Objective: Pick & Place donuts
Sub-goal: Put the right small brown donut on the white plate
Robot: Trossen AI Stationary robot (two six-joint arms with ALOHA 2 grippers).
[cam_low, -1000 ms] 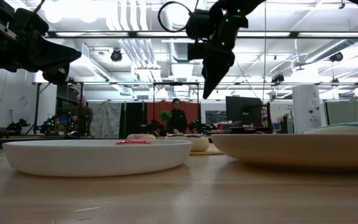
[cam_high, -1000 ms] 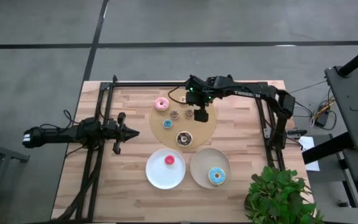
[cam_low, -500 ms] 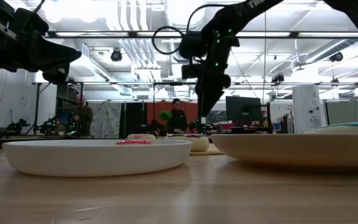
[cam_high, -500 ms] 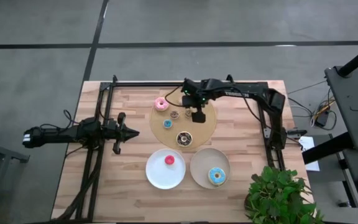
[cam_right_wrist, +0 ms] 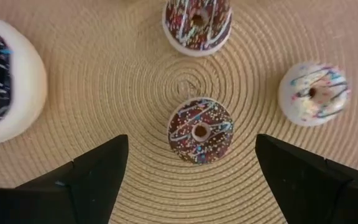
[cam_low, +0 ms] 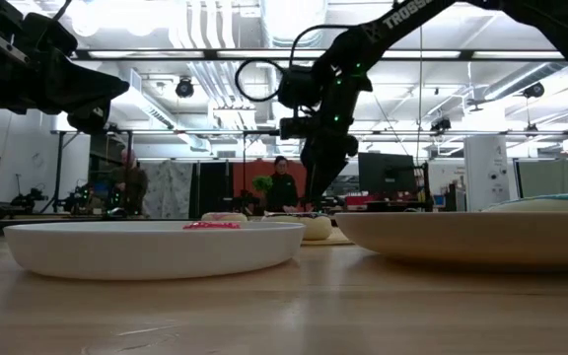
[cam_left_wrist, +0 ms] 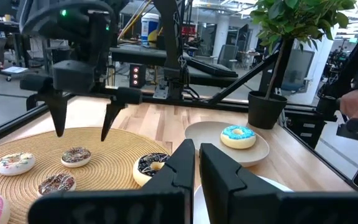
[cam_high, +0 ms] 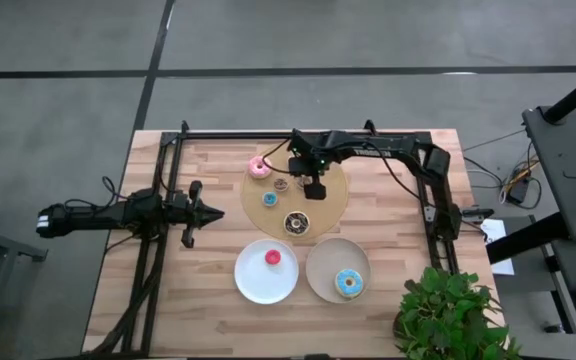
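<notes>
My right gripper (cam_high: 313, 187) hangs open over the round tan board (cam_high: 334, 203), fingers pointing down. In the right wrist view its fingers (cam_right_wrist: 191, 140) stand on either side of a tiny brown sprinkled donut (cam_right_wrist: 200, 129) without touching it. On the board also lie another tiny brown donut (cam_right_wrist: 197, 23), a tiny pale donut (cam_right_wrist: 312, 92), the dark chocolate donut (cam_high: 295, 222) and the pink donut (cam_high: 259, 167). A red donut (cam_high: 272, 257) lies on the white plate (cam_high: 249, 283). The light blue donut (cam_high: 348, 282) lies on the tan plate (cam_high: 319, 264). My left gripper (cam_high: 204, 212) waits shut, left of the board.
A potted plant (cam_high: 444, 312) stands at the table's near right corner. Both plates sit near the table's near edge, below the board. A dark metal frame (cam_high: 173, 150) runs along the far and side edges. People (cam_low: 280, 187) stand in the room beyond the table.
My right gripper has come down toward the board and moved a little toward the table's left, ending low over the tiny donuts. The donuts and plates have stayed where they were.
</notes>
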